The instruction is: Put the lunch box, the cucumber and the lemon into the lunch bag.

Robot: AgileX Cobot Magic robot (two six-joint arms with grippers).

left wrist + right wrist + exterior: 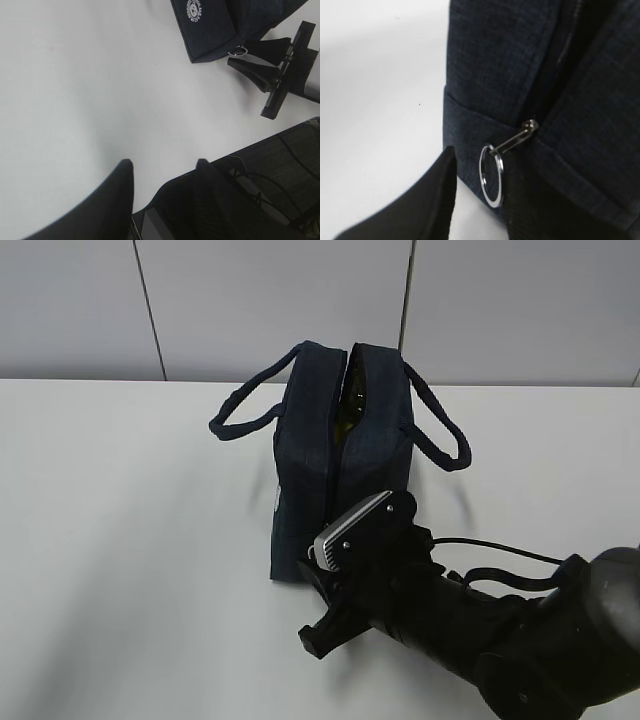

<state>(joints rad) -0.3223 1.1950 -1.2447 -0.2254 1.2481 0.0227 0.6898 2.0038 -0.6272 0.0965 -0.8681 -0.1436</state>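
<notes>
Exterior view first: the lunch bag (340, 460) stands upright on the white surface (120, 540), its top zipper parted, and something dark green and glossy shows in the gap, likely the cucumber (352, 405), though little of it is visible. The two loop handles flop out to either side. The right end effector (322, 625) sits low at the bag's near end, right by its bottom corner, the black arm reaching in from the lower right.

Left wrist view now: the left end effector (162, 172) hangs over bare surface, its two dark fingers apart with nothing between them. The bag is well away at the top of the picture, white round logo (195, 10) facing the camera, and the right end effector is just beside the bag's corner where the metal ring pull (241, 50) shows.

Right wrist view: very close in. The ring pull (491, 175) dangles off the bag's lower seam, hanging between the right end effector's two dark fingers. Those fingers stand apart; whether either touches the ring, I cannot tell.
</notes>
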